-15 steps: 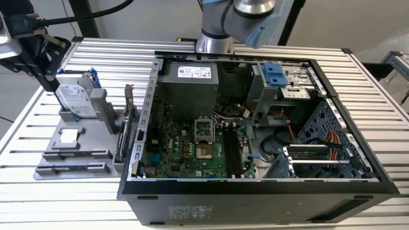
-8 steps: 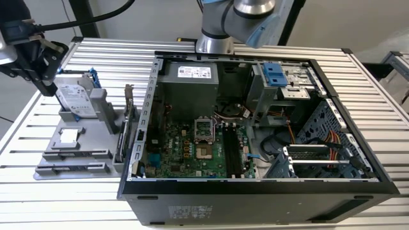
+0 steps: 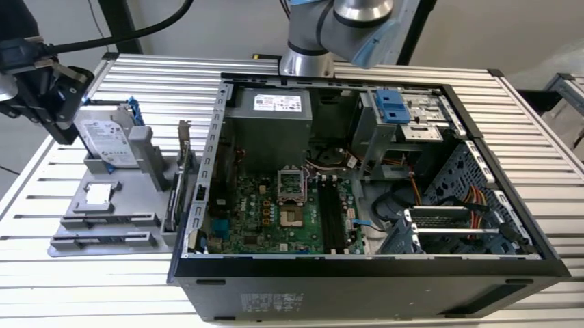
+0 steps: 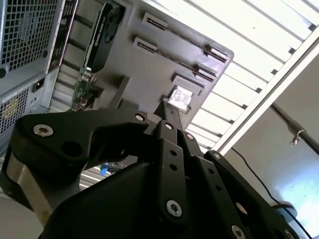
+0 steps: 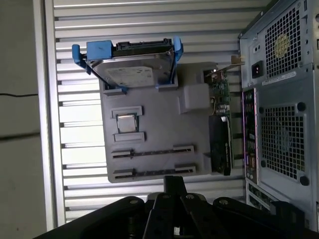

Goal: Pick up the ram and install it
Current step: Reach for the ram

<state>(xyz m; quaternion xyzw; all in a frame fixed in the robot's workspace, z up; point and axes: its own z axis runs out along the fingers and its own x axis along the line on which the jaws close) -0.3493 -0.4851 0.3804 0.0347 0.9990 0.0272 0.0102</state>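
End effector [image 4: 168, 109] sits closed, holding nothing, over the gray fixture [image 5: 154, 134]. We judge no ram is seated in the motherboard [image 3: 260, 215].

Bare metal, grey plastic, black links.
The table [image 3: 146, 72] is ribbed, silvery metal slats with a soft sheen, and the holder tray [image 5: 159, 134] on it is matt grey plastic. The hard drive [image 5: 130, 75] has a glossy metal face and sits in a smooth blue plastic bracket [image 5: 99, 50]. The computer case [image 5: 286, 144] is dull grey perforated sheet metal. The gripper [image 4: 168, 110] is matt black with bright screw heads.
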